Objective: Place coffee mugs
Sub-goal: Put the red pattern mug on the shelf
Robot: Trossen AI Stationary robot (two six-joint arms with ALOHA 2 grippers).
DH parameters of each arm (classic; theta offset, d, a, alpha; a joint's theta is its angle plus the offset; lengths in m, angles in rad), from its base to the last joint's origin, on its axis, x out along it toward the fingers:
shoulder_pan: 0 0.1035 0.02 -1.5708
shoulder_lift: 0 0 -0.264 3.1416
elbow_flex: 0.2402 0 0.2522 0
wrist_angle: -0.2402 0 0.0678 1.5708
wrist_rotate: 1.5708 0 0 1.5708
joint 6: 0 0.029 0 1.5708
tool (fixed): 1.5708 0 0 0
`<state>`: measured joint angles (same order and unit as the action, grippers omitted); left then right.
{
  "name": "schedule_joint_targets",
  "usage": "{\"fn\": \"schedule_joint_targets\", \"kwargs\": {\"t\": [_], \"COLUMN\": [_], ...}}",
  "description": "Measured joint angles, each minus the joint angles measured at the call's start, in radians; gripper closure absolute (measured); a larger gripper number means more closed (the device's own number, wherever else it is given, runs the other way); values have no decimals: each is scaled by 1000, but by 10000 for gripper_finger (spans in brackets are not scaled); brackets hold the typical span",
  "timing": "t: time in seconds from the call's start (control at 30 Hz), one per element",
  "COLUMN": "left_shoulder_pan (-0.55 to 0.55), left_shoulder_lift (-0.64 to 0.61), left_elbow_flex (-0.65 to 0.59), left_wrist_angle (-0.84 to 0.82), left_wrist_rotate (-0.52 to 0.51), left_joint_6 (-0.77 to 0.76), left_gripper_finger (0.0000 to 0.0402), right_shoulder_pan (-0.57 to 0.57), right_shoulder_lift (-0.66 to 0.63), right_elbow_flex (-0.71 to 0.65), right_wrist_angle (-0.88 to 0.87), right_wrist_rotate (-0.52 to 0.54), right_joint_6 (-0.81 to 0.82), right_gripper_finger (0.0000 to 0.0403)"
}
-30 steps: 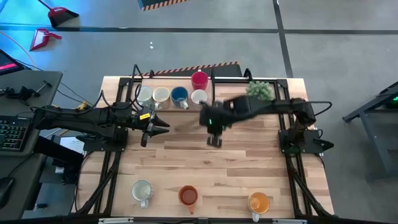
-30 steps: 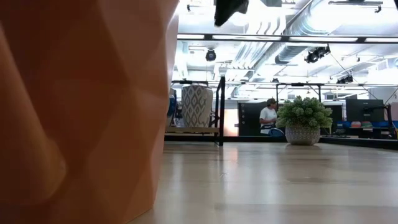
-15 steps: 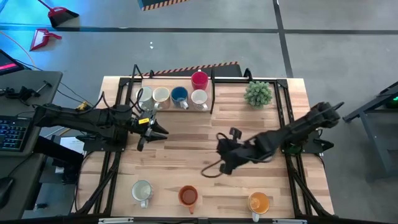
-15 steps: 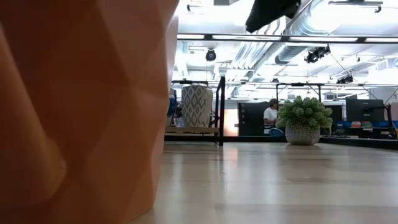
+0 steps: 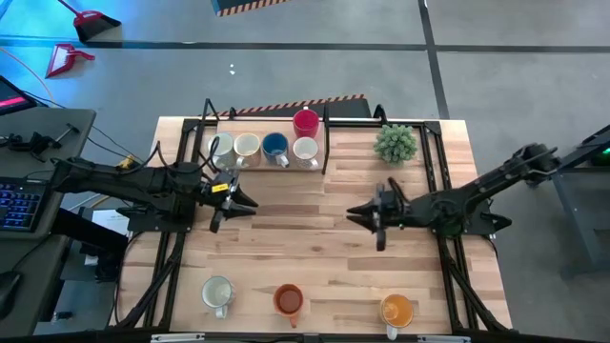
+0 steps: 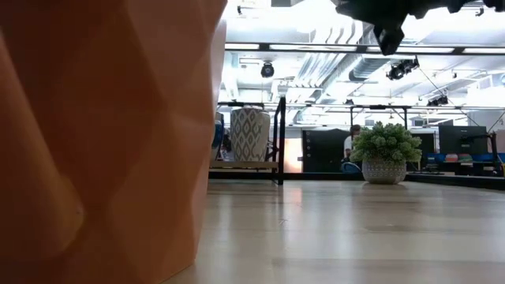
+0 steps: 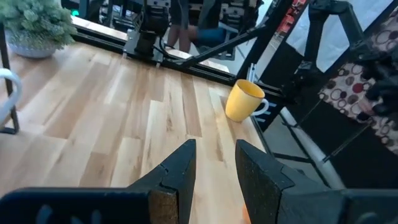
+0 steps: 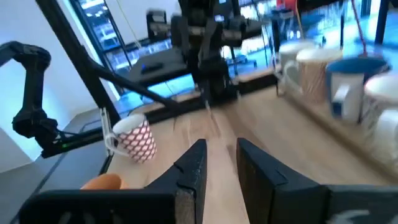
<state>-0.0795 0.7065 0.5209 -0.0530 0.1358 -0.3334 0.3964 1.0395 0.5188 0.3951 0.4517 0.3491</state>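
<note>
Five coffee mugs stand on a rack at the far edge: two cream point(image 5: 247, 145), one blue point(image 5: 275, 146), one white point(image 5: 305, 149) and one red point(image 5: 305, 121). Three stand along the near edge: a white dotted mug point(image 5: 217, 292), a red-orange mug point(image 5: 288, 300) and a yellow mug point(image 5: 396, 310). My left gripper point(image 5: 250, 203) hovers left of the table's middle, pointing right, narrowly open and empty point(image 7: 214, 168). My right gripper point(image 5: 353, 211) hovers right of the middle, pointing left, narrowly open and empty point(image 8: 221, 165).
A small green potted plant point(image 5: 396, 143) stands at the far right of the table. The red-orange mug point(image 6: 102, 142) fills the left half of the low view. Bare wood point(image 5: 295, 238) lies between the two grippers and the near row of mugs.
My right gripper has swung from beside the far mug row toward the near edge, then back toward the right, ending at about the same height. It has tipped from pointing steeply down to nearly level, pointing left. No mug has moved.
</note>
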Motion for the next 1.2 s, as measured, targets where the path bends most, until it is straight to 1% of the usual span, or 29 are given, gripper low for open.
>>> {"fn": "schedule_joint_targets", "kwargs": {"t": [0.13, 0.3, 0.4, 0.47, 0.57, 0.63, 0.7, 0.77, 0.87, 0.97, 1.1, 1.2], "left_shoulder_pan": [2, 2, 2, 2, 1, -3, -17, -38, -83, -147, -239, -307], "left_shoulder_lift": [0, 0, 0, 0, -2, -15, -26, -29, -28, -16, 0, 34], "left_elbow_flex": [0, 0, 0, 0, 0, 8, 42, 97, 193, 265, 307, 307], "left_wrist_angle": [30, 130, 220, 247, 219, 131, -30, -194, -385, -559, -678, -728], "left_wrist_rotate": [-6, -5, 4, 52, 106, 125, 126, 117, 113, 109, 68, 65], "left_joint_6": [65, 219, 247, 232, 169, 115, 102, 123, 132, 93, -40, -177], "left_gripper_finger": [300, 300, 300, 300, 300, 300, 300, 300, 300, 300, 300, 300], "right_shoulder_pan": [-6, -6, -6, -6, -6, -6, -6, -6, -6, -6, -6, -6], "right_shoulder_lift": [-80, -124, -126, -125, -125, -125, -125, -125, -125, -125, -125, -125], "right_elbow_flex": [-10, -10, -10, -10, -10, -10, -10, -10, -10, -10, -10, -9], "right_wrist_angle": [-4, -10, -13, -14, -14, -14, -20, -36, -67, -92, -93, -107], "right_wrist_rotate": [0, 8, 9, 9, 11, 12, 12, 12, 13, 19, 30, 77], "right_joint_6": [-96, -227, -234, -226, -101, -19, 34, 69, 99, 145, 175, 175], "right_gripper_finger": [336, 336, 336, 336, 336, 336, 336, 336, 336, 336, 336, 336]}}
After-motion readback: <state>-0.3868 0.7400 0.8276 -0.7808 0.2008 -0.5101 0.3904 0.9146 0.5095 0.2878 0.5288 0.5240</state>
